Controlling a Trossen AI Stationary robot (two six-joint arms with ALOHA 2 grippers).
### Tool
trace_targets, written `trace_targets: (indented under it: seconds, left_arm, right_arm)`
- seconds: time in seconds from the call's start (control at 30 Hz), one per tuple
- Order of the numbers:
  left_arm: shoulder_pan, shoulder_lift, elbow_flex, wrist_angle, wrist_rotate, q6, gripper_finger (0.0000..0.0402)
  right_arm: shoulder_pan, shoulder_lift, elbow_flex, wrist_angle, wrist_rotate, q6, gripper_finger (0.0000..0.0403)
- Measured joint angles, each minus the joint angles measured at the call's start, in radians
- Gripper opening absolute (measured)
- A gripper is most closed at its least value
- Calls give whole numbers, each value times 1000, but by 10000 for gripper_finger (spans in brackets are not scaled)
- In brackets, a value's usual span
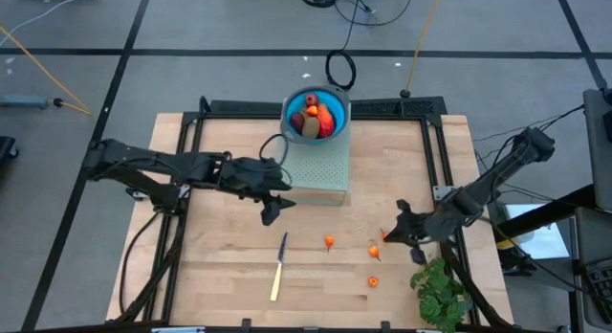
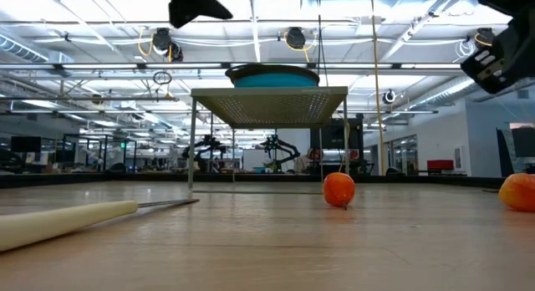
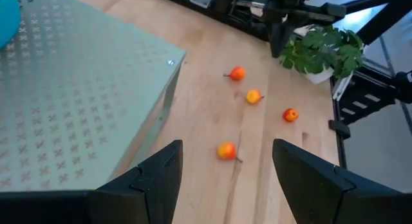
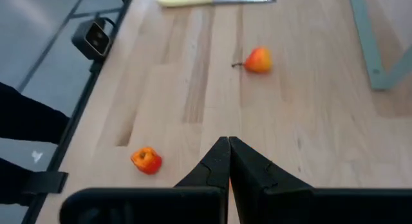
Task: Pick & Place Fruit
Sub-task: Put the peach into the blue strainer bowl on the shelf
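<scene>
From above, a blue bowl [image 1: 316, 111] sits on a pale metal stand [image 1: 316, 166] at the back of the wooden table [image 1: 220, 266]. The bowl holds fruit [image 1: 318, 117]: red, orange and brown pieces. The left gripper [image 1: 274, 210] hangs just in front of the stand, and its fingers are apart with nothing in them. The right gripper [image 1: 394, 233] is low near the right side of the table, with its fingers pressed together. Small orange fruits [image 1: 329, 242] lie on the wood between the two arms. A knife [image 1: 279, 268] lies near the front, and a leafy green bunch [image 1: 442, 293] sits at the front right corner.

From table height, one orange fruit [image 2: 338, 189] sits in front of the stand [image 2: 269, 97], and another [image 2: 518, 191] is at the right edge.

The left wrist camera shows four little orange fruits [image 3: 226, 150] on the wood beside the stand.

The right wrist camera shows the shut fingers [image 4: 229, 161] over bare wood, with one fruit [image 4: 147, 159] near and another [image 4: 258, 59] farther off.
</scene>
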Motion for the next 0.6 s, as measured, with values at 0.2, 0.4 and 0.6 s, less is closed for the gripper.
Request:
trace_targets:
  seconds: [0.2, 0.4, 0.6]
  left_arm:
    - [-10, -132, -164, 77, 0, 0, 241]
    - [-11, -278, -308, 140, 0, 29, 241]
    - [-11, -440, -446, 186, 0, 38, 241]
  right_arm:
    - [-1, 63, 0, 21, 3, 85, 0]
    - [-14, 116, 43, 20, 2, 127, 0]
    - [-62, 194, 141, -25, 0, 131, 0]
